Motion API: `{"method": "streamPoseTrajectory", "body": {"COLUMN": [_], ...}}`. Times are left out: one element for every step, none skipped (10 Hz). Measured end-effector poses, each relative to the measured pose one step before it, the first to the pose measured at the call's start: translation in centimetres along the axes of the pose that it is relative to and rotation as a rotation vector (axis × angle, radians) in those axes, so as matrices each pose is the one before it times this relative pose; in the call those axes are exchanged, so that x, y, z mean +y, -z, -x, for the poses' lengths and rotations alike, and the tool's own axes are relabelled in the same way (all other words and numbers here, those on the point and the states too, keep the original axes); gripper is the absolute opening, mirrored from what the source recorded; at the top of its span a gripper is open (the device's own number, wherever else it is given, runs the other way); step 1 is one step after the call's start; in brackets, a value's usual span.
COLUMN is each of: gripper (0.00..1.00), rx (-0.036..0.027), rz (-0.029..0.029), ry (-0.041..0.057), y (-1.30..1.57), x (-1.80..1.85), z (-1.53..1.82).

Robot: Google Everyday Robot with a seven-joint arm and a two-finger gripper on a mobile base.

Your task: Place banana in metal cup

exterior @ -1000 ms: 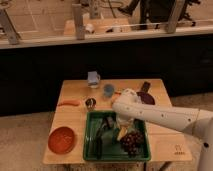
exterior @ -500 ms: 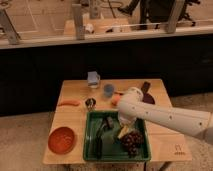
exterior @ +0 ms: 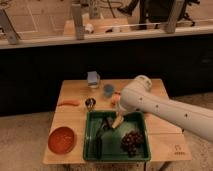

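The banana (exterior: 119,121), small and pale yellow, is held above the green tray (exterior: 93,150) near its back edge. My gripper (exterior: 112,122) is raised above the tray from the white arm (exterior: 150,102) on the right. It is shut on the banana, whose yellow end shows beside the dark fingers. The metal cup (exterior: 90,103), small and shiny, stands on the table just behind the tray's back-left corner, a short way left of the gripper.
A grape bunch (exterior: 132,141) and a dark object (exterior: 99,142) lie in the tray. On the wooden table (exterior: 167,137) are a light blue cup (exterior: 108,90), a carrot (exterior: 68,103), an orange bowl (exterior: 62,139) and a white-blue box (exterior: 93,78). A dark counter wall rises behind.
The gripper has closed on the banana and risen above the tray. The arm has moved up with the banana; nothing else moved.
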Motion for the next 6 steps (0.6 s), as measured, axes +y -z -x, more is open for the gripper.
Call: {"method": "streamPoseTrajectory", "body": {"gripper": [0.0,0.0,0.0,0.0,0.0,0.0], "rx": [0.01458,0.01054,-0.00076,-0.00309,-0.00909,-0.01527], "rz": [-0.02297,-0.02754,-0.02233,-0.01265,-0.01254,-0.00984], "ry": [0.01273,0.01092,0.00315,0.00084,-0.00057,-0.00227], "y": [0.013,-0.742,-1.147,-0.87,-0.858,-1.099], "x": [-1.663,-1.844,-1.332,-0.95,-1.215,-1.171], "z": [-1.36,-1.761,-1.394,-1.052,-0.873,-0.742]}}
